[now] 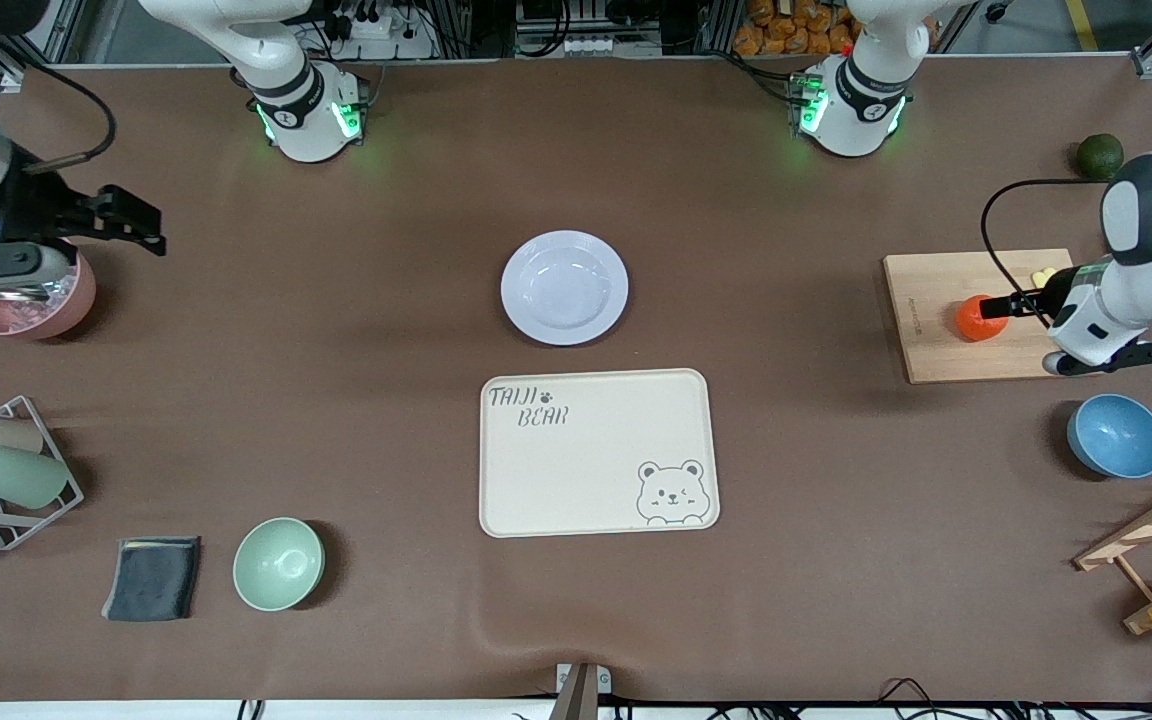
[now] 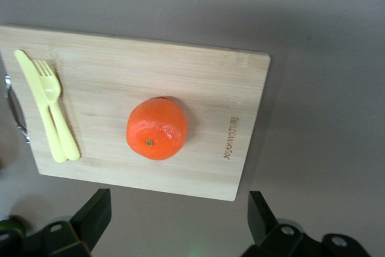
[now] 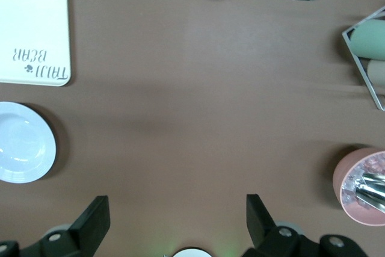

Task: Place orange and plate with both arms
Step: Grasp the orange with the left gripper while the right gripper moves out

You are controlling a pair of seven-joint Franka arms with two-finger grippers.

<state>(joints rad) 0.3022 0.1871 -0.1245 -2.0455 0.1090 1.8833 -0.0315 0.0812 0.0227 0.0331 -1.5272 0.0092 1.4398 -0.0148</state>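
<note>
— Sitting on the wooden cutting board toward the left arm's end of the table is the orange, right? And the left gripper?

— Yes. The orange rests near the board's middle, apart from the pale yellow fork and knife lying side by side on the same board. The left gripper hangs over the board with its fingers spread wide, holding nothing.

— Where is the plate?

— Mid-table, bare, just farther from the front camera than the cream bear-printed tray.

— The right gripper?

— It hangs over the table beside the pink bowl at the right arm's end, fingers wide apart, also holding nothing.
</note>
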